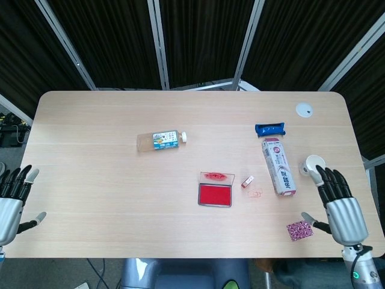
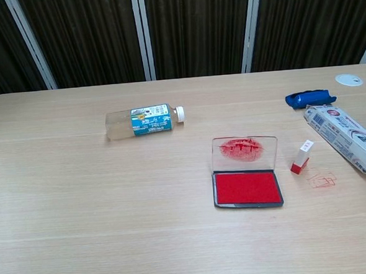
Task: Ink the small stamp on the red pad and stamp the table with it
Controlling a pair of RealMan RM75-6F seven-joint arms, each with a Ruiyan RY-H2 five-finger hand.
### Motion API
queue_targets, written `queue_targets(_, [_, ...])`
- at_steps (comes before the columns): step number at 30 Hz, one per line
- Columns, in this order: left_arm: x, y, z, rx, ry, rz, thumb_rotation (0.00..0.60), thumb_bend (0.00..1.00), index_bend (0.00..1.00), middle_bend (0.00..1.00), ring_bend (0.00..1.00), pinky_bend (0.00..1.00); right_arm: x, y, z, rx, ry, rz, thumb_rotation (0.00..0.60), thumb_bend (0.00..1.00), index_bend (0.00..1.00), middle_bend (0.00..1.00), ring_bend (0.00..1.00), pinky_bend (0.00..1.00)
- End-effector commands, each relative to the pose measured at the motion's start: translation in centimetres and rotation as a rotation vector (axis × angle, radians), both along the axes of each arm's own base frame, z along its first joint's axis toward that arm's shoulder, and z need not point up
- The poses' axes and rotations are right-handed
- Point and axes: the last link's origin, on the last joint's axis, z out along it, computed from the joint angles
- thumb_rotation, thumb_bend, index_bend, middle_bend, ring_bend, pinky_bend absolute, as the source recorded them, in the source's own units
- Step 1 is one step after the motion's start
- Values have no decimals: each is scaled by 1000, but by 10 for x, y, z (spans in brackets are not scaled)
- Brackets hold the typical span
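Observation:
The small stamp (image 1: pixel 247 181) (image 2: pixel 300 156) stands by itself on the table, white body with a red base, just right of the open red ink pad (image 1: pixel 215 194) (image 2: pixel 247 188). A faint red stamp mark (image 1: pixel 255 194) (image 2: pixel 322 179) shows on the wood beside it. My right hand (image 1: pixel 339 207) is open with fingers spread, far to the right of the stamp near the table's right edge. Off the table's left edge, my left hand (image 1: pixel 10 201) is open. The chest view shows neither hand.
A plastic bottle (image 1: pixel 161 140) (image 2: pixel 143 121) lies on its side left of centre. A long white box (image 1: pixel 278 165) (image 2: pixel 346 137), a blue packet (image 1: pixel 269 128) (image 2: pixel 310 97), a paper cup (image 1: pixel 312 164), a white disc (image 1: pixel 304 109) and a small patterned square (image 1: pixel 298 230) sit on the right.

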Motion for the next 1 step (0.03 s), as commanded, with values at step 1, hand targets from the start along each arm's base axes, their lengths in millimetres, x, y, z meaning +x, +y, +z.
queue_targets(1, [0, -2, 3, -1, 2, -8, 600, 0, 0, 0, 0, 0, -8, 6, 3, -9, -1, -36, 600, 0, 0, 0, 0, 63])
